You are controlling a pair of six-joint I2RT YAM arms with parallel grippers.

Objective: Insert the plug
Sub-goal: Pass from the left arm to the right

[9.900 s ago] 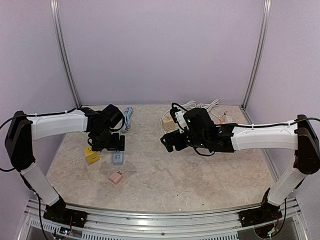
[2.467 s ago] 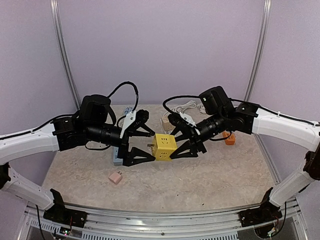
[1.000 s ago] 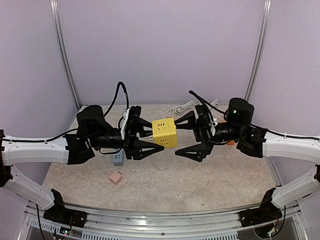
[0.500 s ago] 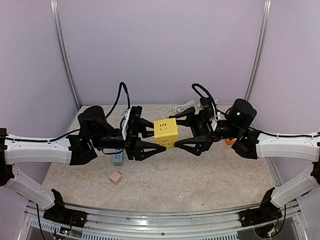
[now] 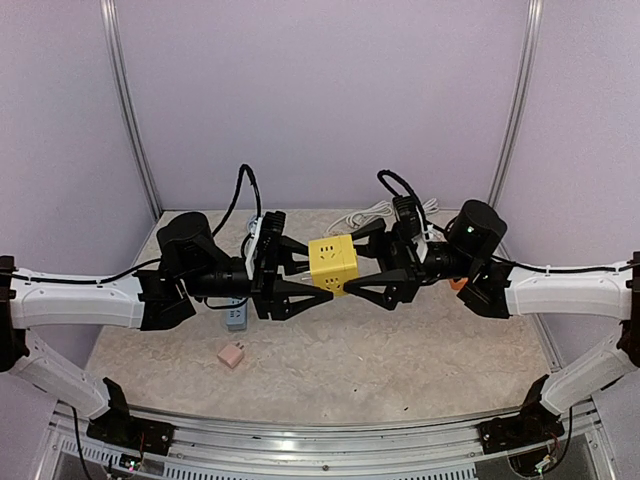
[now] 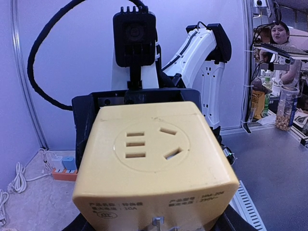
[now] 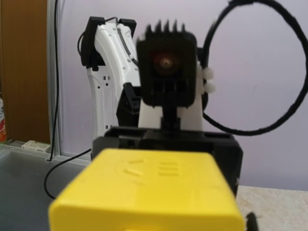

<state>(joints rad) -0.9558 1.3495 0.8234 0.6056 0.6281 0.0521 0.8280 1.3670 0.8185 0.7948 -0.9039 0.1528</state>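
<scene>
The plug is a yellow cube adapter [image 5: 332, 262] held in the air above the middle of the table. It has socket slots on its faces [image 6: 154, 159] and metal prongs at its near edge in the left wrist view. My left gripper [image 5: 311, 276] is shut on it from the left. My right gripper [image 5: 352, 265] faces it from the right. Its fingers [image 5: 372, 231] straddle the cube's right side and stand wider than the cube. In the right wrist view the blurred cube [image 7: 149, 192] fills the bottom and hides my right fingers.
On the table lie a pink adapter [image 5: 232, 354], a grey-blue adapter [image 5: 236, 318] under the left arm and an orange piece [image 5: 458, 283] behind the right arm. White cables [image 5: 385, 210] lie at the back. Purple walls enclose three sides.
My right gripper has risen to the cube and its fingers have narrowed around it. The left gripper and the cube have moved well up and to the right.
</scene>
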